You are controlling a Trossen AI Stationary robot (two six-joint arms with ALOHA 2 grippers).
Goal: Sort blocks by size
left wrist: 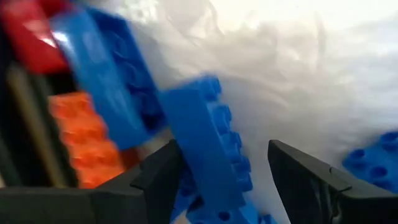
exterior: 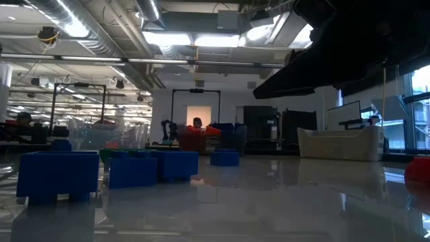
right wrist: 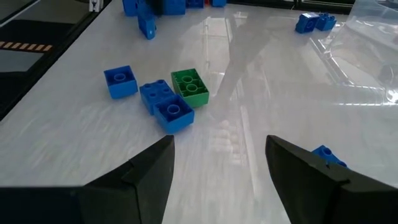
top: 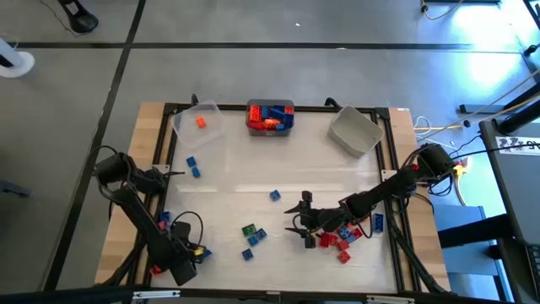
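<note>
From above, blocks (top: 253, 234) lie scattered on the tabletop (top: 337, 173); more fill the middle bin (top: 270, 117). The left tool (left wrist: 221, 180), fingers apart, straddles a blue block (left wrist: 208, 149). The right tool (right wrist: 217, 165), fingers apart and empty, faces a green block (right wrist: 189, 86).

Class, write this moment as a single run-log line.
left gripper: open around blue block | right gripper: open, empty, above table | green block: unsorted
</note>
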